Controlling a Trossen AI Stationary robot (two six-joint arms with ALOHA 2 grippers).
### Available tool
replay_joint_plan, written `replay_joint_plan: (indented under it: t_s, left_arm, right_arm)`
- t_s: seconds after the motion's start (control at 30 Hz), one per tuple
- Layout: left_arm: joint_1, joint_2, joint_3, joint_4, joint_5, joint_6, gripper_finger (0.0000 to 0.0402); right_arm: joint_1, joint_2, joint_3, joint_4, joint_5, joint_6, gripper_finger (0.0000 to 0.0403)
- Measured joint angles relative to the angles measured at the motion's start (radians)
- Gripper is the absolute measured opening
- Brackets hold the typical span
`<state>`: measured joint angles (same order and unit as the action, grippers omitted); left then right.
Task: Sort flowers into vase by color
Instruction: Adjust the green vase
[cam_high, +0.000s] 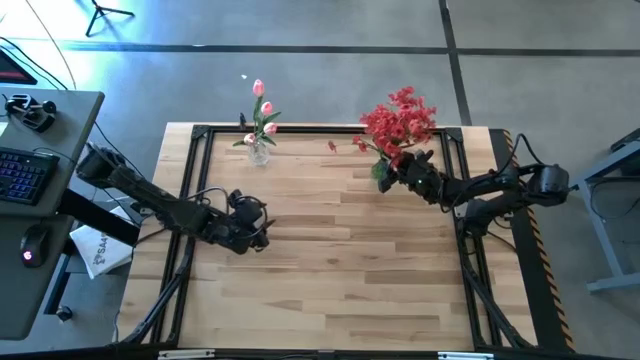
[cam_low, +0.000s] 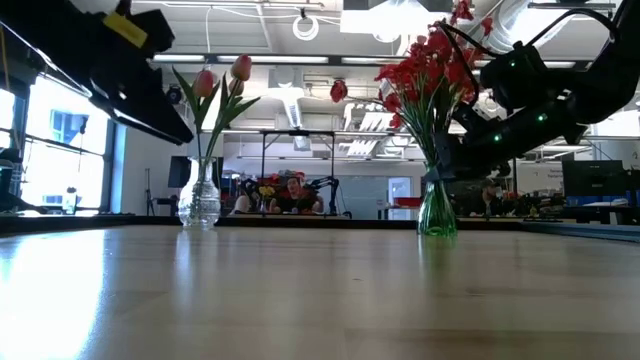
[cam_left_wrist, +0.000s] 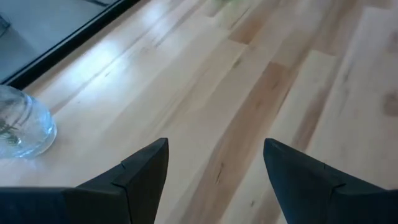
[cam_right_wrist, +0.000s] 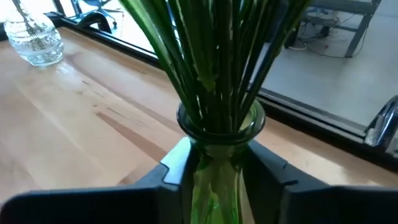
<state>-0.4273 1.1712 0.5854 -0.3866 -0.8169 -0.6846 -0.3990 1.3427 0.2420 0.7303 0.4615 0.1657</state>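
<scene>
Gripping: the right gripper (cam_right_wrist: 214, 177) has its two dark fingers (cam_right_wrist: 177, 165) closed against the neck of the green vase (cam_right_wrist: 217, 180), one on each side.
Green vase: stands upright near the table's (cam_high: 330, 270) far edge, at about 1 o'clock from the table's middle in the high view, holding the red flowers (cam_high: 400, 122).
Red flowers: a bushy bunch, their green stems (cam_right_wrist: 217, 56) packed into the vase mouth.
Clear vase: the clear vase (cam_high: 259, 152) stands at about 11 o'clock near the far edge, well apart from the green one.
Pink flowers: the pink flowers (cam_high: 262, 105), tulip-like buds, stand in the clear vase.
Left gripper: the left gripper (cam_left_wrist: 214, 171) sits at about 9 o'clock over bare wood, jaws part open, holding nothing.
</scene>
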Motion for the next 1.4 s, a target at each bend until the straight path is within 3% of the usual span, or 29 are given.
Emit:
replay_joint_plan:
  t_s: [0.17,0.4,0.7,1.13,1.4]
  left_arm:
    - [0.032,0.06,0.0,0.048,0.02,0.007,0.025]
    - [0.057,0.13,0.0,0.101,0.021,0.009,0.025]
    - [0.074,0.197,0.0,0.151,0.024,0.008,0.025]
    - [0.074,0.201,0.0,0.157,0.057,0.008,0.025]
    - [0.074,0.201,0.0,0.154,0.059,0.008,0.025]
  right_arm:
    - [-0.076,-0.001,0.0,0.001,-0.004,-0.04,0.0078]
    - [-0.263,-0.003,0.002,0.001,-0.132,-0.071,0.0078]
    - [-0.387,-0.003,0.002,-0.013,-0.217,-0.072,0.0082]
    - [-0.393,-0.007,-0.002,-0.16,-0.238,-0.068,0.0223]
    - [-0.386,-0.114,-0.002,-0.335,-0.256,-0.036,0.0246]
